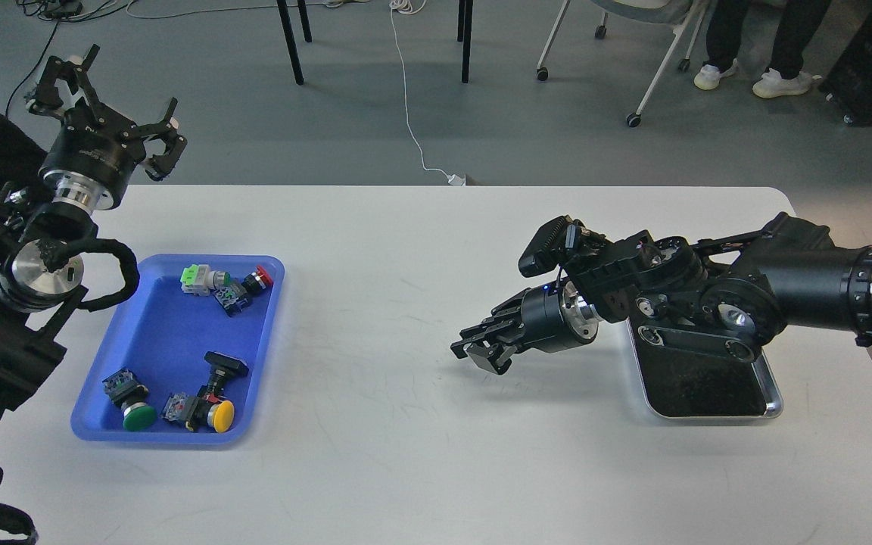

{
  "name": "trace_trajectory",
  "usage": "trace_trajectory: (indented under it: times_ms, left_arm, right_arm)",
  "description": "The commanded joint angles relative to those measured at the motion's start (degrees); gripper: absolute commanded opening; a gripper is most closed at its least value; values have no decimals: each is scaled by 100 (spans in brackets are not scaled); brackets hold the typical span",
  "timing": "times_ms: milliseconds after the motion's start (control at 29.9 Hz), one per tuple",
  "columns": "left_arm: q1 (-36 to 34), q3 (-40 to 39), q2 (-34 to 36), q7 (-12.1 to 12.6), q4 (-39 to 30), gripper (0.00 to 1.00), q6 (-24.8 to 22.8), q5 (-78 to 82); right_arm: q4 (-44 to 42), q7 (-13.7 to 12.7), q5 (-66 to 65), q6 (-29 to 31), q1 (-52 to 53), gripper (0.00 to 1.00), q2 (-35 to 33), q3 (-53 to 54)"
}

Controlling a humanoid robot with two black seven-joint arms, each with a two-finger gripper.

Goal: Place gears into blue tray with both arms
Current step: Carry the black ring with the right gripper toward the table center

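**Right gripper reaching left, gears not in sight**

The right gripper is hanging low over the bare table, its dark fingers bunched together; I cannot tell whether they are pinching a gear or closed on nothing, since the gears are too small to make out anywhere. Just behind its wrist the steel tray is lying, likely the pickup spot. Well off to the gripper's far side, toward the other arm, the blue tray is sitting with push buttons scattered inside. The left gripper is standing raised above and beyond that tray, claws spread wide and empty, seemingly keeping clear of the drop zone.
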Motion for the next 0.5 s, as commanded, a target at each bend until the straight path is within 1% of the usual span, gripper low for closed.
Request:
trace_trajectory:
  times_ms: [0, 134, 334, 468]
  left_arm:
    - [9, 0, -9, 8, 0, 98, 1, 21]
    - [9, 0, -17, 8, 0, 98, 10, 30]
    - [9, 9, 0, 17, 9, 98, -7, 30]
    - [9, 9, 0, 17, 9, 98, -7, 30]
  right_arm:
    - [-297, 0, 38, -112, -254, 11, 179, 50]
    - [-561, 0, 38, -200, -694, 11, 372, 304]
    - [-754, 0, 38, -200, -862, 11, 724, 358]
    - [-790, 0, 38, -200, -853, 16, 733, 358]
